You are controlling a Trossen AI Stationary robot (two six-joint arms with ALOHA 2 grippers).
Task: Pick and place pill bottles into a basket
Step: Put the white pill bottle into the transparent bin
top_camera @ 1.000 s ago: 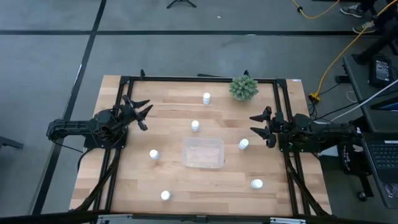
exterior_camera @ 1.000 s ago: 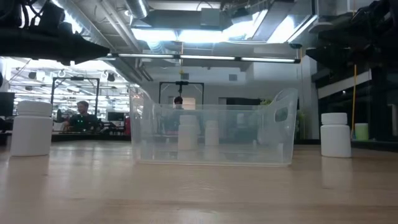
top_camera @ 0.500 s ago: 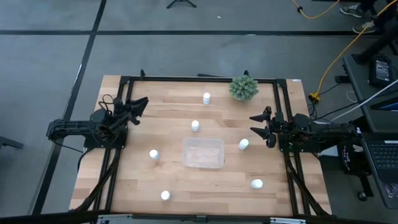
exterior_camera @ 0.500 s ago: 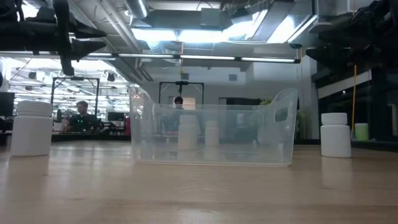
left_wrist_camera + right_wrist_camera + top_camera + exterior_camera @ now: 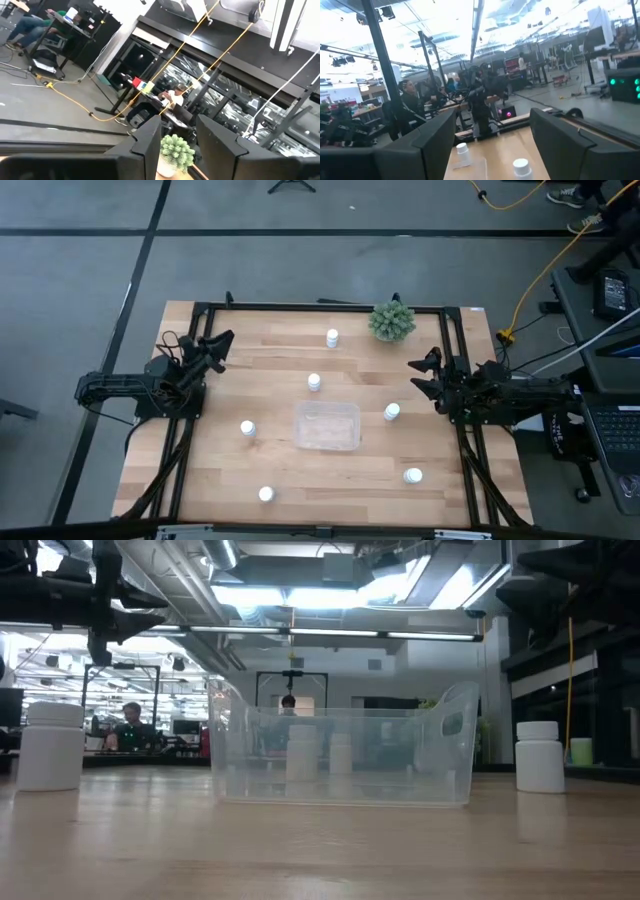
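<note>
6 pill bottles [image 5: 314, 382] ring the empty basket [image 5: 327, 426]; left gripper [image 5: 214, 348] at 10 o'clock and right gripper [image 5: 427, 374] at 2 o'clock, both open.

My counter [image 5: 280, 470] is pale wood, smooth and faintly glossy, framed in matt black metal. The pill bottles [image 5: 314, 382] look like matt white plastic. The basket [image 5: 327, 426] is clear, slightly frosted plastic. My jaws are matt black.

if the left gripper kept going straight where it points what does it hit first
Hard to say; the spiky green plant is seen between the open jaws of the left gripper; the line it points along is unclear, it may pass above.
</note>
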